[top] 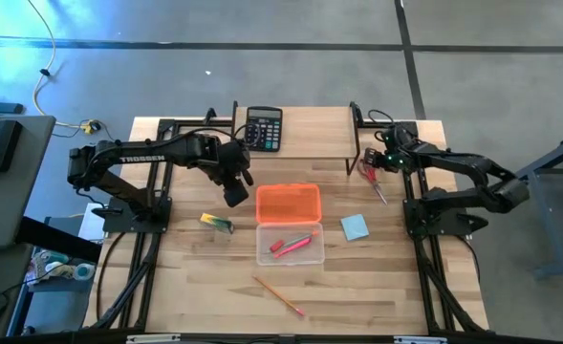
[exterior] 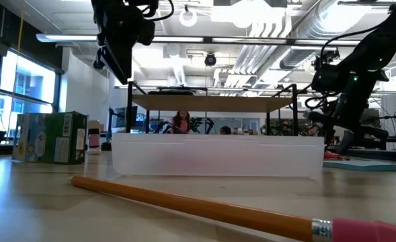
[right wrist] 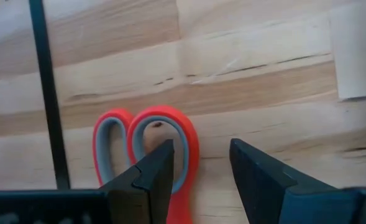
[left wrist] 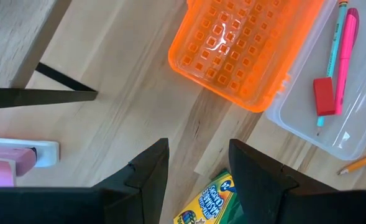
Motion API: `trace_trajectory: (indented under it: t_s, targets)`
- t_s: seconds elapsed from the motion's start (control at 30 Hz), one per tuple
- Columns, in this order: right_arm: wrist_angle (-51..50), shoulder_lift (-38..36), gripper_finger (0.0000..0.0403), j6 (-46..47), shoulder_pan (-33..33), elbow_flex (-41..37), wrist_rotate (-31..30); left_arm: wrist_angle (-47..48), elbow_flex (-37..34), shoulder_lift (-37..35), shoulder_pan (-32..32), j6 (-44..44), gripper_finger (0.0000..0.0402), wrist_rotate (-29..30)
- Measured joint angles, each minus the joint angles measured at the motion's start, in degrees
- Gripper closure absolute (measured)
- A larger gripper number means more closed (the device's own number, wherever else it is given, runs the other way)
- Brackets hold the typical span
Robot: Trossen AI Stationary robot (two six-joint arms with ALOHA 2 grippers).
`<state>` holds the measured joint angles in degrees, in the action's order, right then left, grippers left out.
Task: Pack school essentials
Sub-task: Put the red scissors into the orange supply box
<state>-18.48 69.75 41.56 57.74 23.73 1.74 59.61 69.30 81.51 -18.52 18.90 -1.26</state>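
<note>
The red-handled scissors (right wrist: 146, 158) lie flat on the pale wooden surface (top: 357, 287), near its right side, beside a black leg of the small raised shelf (top: 310, 145). In the right wrist view only the two oval handle loops show, red plastic with grey lining; the blades are cut off behind the fingers. In the high view the long axis runs roughly from the far edge toward the near edge, with the handles at the far end. The right hand (right wrist: 200, 180) hovers over the handles with its fingers partly apart and holds nothing.

The left hand (left wrist: 198, 180) hangs above the surface, just beside the orange lid (top: 288, 204), its fingers also partly apart and empty. Below it a yellow-green piece (top: 217, 223) is partly hidden; it looks like a printed crayon box.

The orange lid is ribbed with a grid of small squares. It joins a clear plastic case (top: 291, 247) that contains a pink pen (left wrist: 345, 56), a green pencil (left wrist: 332, 59) and a tiny red eraser (left wrist: 324, 96), all lying slantwise.

A light-blue square notepad (top: 355, 227) lies flat to the right of the case. An orange pencil (top: 277, 295) lies diagonally near the front edge, with its pink eraser end toward the right. A black calculator (top: 264, 128) rests on the shelf.
</note>
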Motion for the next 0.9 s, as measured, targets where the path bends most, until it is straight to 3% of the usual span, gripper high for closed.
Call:
trace_trajectory:
  t_s: [0.23,0.9]
  targets:
    - [1.6,1.0,0.0261,1.1,0.0,0.0,-2.7,0.0,0.0,0.0,0.0,0.0,0.0245,0.3]
    - [-2.7,4.2,0.0364,1.5,0.0,2.8,-9.6,-0.4,0.0,0.0,0.0,0.0,0.0245,0.6]
